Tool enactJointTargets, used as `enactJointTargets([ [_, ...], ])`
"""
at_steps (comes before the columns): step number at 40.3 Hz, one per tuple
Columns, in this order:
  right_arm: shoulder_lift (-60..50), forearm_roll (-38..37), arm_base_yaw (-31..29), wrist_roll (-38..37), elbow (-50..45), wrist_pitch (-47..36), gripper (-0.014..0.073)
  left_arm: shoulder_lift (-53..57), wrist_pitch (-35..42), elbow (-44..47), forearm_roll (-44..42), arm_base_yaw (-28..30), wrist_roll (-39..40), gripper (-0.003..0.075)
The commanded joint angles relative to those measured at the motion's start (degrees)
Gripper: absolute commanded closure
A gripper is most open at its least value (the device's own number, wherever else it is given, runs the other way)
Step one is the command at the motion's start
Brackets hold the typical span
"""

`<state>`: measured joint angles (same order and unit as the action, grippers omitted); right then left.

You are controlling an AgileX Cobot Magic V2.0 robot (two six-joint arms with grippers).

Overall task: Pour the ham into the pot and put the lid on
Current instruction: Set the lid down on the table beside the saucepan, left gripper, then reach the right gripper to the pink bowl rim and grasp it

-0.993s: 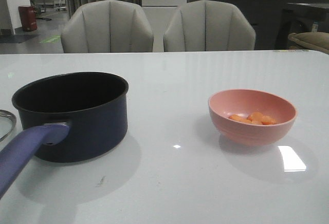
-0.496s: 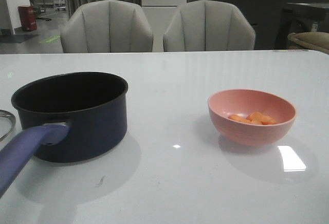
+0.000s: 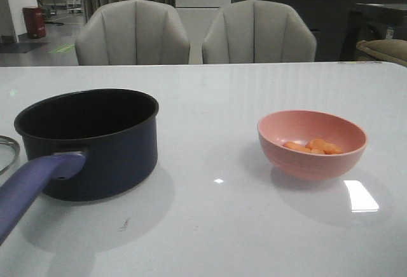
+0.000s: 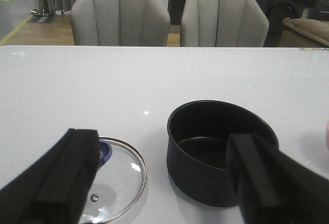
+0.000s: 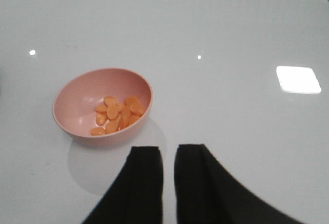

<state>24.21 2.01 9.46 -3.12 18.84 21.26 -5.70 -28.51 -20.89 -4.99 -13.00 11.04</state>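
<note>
Glossy white table (image 3: pixel 210 226) fills the lower two thirds of the front view, with small bright reflections of ceiling lights on its surface. Behind its far edge, across the top of the frame, stand two pale grey upholstered chairs (image 3: pixel 132 32) side by side, and further back a dim room with a counter and a red bin at the upper left.

At the left of the front view sits the pot (image 3: pixel 89 140), dark navy outside and black inside, upright, with its lighter purple-blue handle (image 3: pixel 28 188) running toward the lower left corner. The left wrist view shows its inside bare. Just beside the pot, at the far left edge of the front view, only a sliver of the lid (image 3: pixel 5 153) appears; the left wrist view shows it lying flat on the table, glass with a metal rim and a blue knob.

Well apart from the pot, at the right of centre, stands a pink bowl (image 3: pixel 311 143), and the ham (image 3: pixel 313 146) lies in its bottom as a small heap of orange pieces.

The left gripper (image 4: pixel 164 178) hangs above pot and lid with its fingers spread wide, grasping nothing. The right gripper (image 5: pixel 168 183) hangs near the bowl, its fingers nearly together with a narrow gap, empty.
</note>
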Motion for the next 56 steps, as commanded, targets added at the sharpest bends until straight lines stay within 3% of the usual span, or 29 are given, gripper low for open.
enactJointTargets([
  [1, 6.0, 0.1, -0.4, -0.3, 4.0, -3.8, 0.0192, -0.6, 4.3, -1.6, -0.2, -0.5, 0.0, 0.0168],
  [4, 10.8, 0.2, -0.4, -0.3, 6.2, -3.1, 0.0102, -0.6, 4.3, -1.6, -0.2, -0.5, 0.0, 0.0168],
  [7, 15.7, 1.3, -0.4, -0.3, 8.5, -3.0, 0.0071, -0.6, 4.2, -1.6, -0.2, -0.5, 0.0, 0.0168],
  [15, 28.8, 5.0, -0.4, -0.3, 16.5, -1.3, 0.0069, -0.6, 4.5, -1.6, -0.2, -0.5, 0.0, 0.0168],
  [28, 52.7, 7.5, -0.3, 3.1, 34.8, 11.1, 0.0069, -0.6, 2.0, -1.6, -0.2, -0.5, 0.0, 0.0168],
  [46, 71.7, 8.2, -0.3, 3.9, 46.6, 14.4, 0.0071, -0.6, 2.0, -1.6, -0.2, -0.5, 0.0, 0.0168],
  [50, 74.4, 8.3, -0.3, 4.0, 48.4, 15.3, 0.0123, -0.6, 2.0, -1.6, -0.2, -0.5, 0.0, 0.0168],
  [56, 77.2, 8.4, -0.3, 3.9, 50.6, 15.7, 0.0358, -0.6, 2.0, -1.6, -0.2, -0.5, 0.0, 0.0168],
])
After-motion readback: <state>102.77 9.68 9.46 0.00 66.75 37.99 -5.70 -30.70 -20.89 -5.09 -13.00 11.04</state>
